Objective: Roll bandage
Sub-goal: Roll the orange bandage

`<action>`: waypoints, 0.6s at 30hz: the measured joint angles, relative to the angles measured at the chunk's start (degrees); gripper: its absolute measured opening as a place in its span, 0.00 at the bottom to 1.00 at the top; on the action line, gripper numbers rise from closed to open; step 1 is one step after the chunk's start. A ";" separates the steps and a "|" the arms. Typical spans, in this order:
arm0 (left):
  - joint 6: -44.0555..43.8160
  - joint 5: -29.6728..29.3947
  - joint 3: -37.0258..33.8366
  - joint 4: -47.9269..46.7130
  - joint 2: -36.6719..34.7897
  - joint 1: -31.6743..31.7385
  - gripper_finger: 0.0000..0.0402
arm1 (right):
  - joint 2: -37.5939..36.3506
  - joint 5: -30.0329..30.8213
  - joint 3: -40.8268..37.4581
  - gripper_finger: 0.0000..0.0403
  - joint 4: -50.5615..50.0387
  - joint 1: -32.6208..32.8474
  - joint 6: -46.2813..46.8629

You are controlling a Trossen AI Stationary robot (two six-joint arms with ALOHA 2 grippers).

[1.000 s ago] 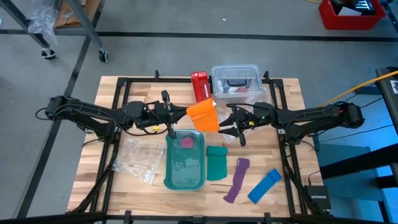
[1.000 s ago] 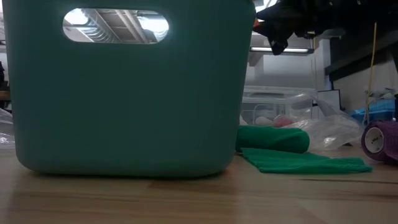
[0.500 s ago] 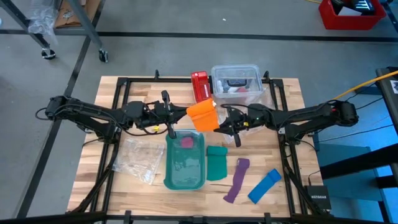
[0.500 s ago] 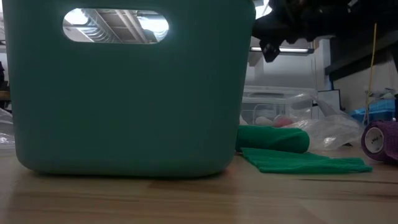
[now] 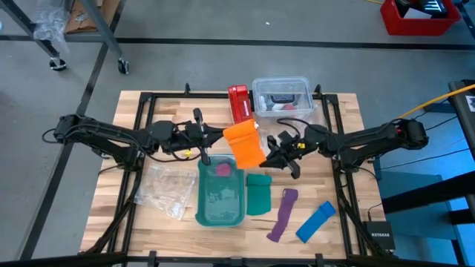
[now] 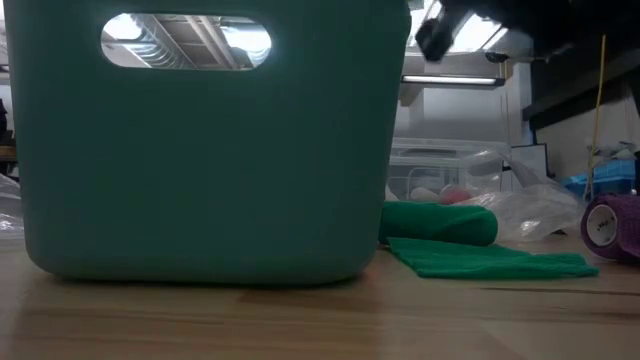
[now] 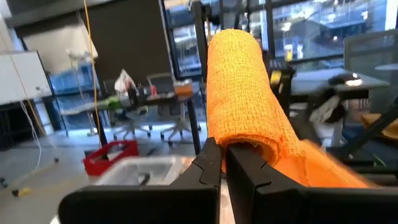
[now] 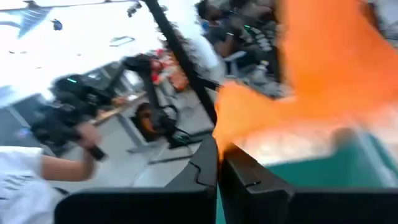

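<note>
The orange bandage (image 5: 243, 142) hangs in the air over the table's middle, above the far end of the teal bin (image 5: 220, 194). It spans between my two grippers. My left gripper (image 5: 217, 138) comes from the table's left and is shut on the bandage's rolled part (image 7: 239, 87). My right gripper (image 5: 269, 153) comes from the right and is shut on the loose orange end (image 8: 311, 68). In the low view only a dark blurred gripper part (image 6: 437, 30) shows at the top, and the bandage is hidden. My left gripper pinches the bandage's rolled end (image 7: 249, 142) between its two fingers, coming roughly level from the table's left. The roll stands out beyond the fingertips, lifted clear of the table. My right gripper pinches the edge of the bandage's loose end (image 8: 227, 132) between its two fingertips, coming from the table's right. The loose cloth spreads away from the fingers toward the left gripper, clear of the table.
A red box (image 5: 239, 104) and a clear plastic container (image 5: 282, 95) stand at the far side. A green cloth (image 5: 258, 194), a purple strip (image 5: 282, 215) and a blue strip (image 5: 315, 221) lie near right. A clear plastic bag (image 5: 167, 189) lies left of the bin.
My right gripper has turned about its wrist and shifted a little toward the near edge, and has now closed on the loose end. The bandage's loose end now reaches farther toward the near edge, while the rolled part in my left gripper has stayed in place.
</note>
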 joint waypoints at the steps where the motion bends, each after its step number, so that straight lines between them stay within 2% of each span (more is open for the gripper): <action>1: -1.12 0.00 0.00 -0.89 0.00 0.22 0.00 | 0.00 -0.02 0.85 0.01 0.04 0.85 0.21; 6: -6.42 -0.20 0.00 -5.19 1.61 1.17 0.00 | 0.03 1.26 6.52 0.01 -1.03 3.89 -2.07; 10: -8.93 -0.13 0.00 -5.48 4.91 1.07 0.00 | 0.15 2.48 12.80 0.00 -6.97 4.06 -7.03; 18: -14.80 4.52 0.00 -4.62 11.42 -1.63 0.00 | 2.23 14.53 24.68 0.00 -28.01 4.01 -19.92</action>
